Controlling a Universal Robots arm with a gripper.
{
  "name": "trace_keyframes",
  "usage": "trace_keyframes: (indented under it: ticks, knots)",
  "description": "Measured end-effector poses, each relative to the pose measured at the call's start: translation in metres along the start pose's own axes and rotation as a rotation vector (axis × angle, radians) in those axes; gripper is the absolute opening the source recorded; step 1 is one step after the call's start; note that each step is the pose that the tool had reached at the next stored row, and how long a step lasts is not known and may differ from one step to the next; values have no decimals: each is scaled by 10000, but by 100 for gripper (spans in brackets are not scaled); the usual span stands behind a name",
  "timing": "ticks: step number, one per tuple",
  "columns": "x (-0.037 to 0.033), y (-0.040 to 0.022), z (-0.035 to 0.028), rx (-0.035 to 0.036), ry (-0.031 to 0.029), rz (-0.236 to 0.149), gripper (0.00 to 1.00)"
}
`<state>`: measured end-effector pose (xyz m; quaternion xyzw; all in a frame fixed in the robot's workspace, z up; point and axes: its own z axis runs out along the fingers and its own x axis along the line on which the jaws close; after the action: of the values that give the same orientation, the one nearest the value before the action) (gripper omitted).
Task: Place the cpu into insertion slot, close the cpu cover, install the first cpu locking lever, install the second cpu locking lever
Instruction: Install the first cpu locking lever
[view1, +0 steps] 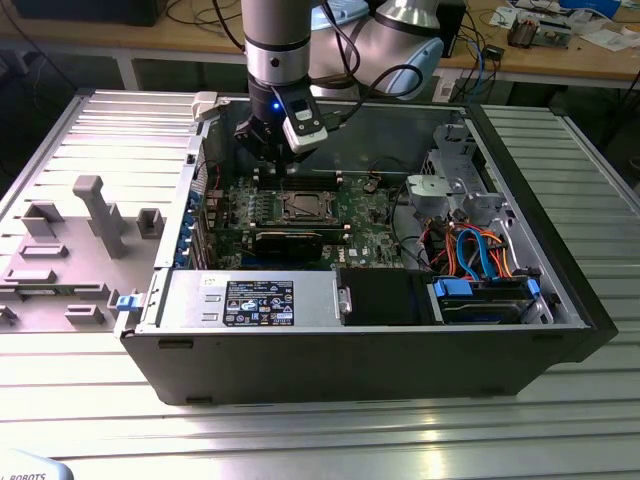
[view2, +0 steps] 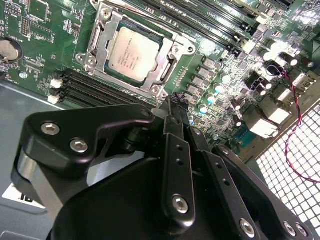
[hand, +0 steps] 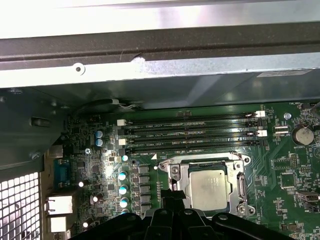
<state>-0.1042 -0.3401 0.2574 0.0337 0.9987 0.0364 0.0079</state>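
Space above the cpu (view2: 134, 52) lies open; memory slots (view2: 82, 86) flank it.

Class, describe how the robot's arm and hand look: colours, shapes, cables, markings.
The arm is a silver-grey cylinder with a black band and a blue light at the wrist, where a white box and black cables sit. The hand is matt black, built of rounded links with silvery screw heads.

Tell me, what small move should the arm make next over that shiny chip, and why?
Probably ease the gripper down toward the nearest edge of the insertion slot, to begin locking things down. The cpu already lies in the slot, the cpu cover seems flat around it, and the shut, empty gripper hovers just beside. Whether the cover is latched yet, I cannot tell.
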Motion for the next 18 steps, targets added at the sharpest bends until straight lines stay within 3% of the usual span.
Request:
trace_keyframes:
  ticks: [13, 18]
  knots:
    - [42, -3, -1, 0, 1, 2, 11]
    - [203, -17, 2, -19, 2, 1, 11]
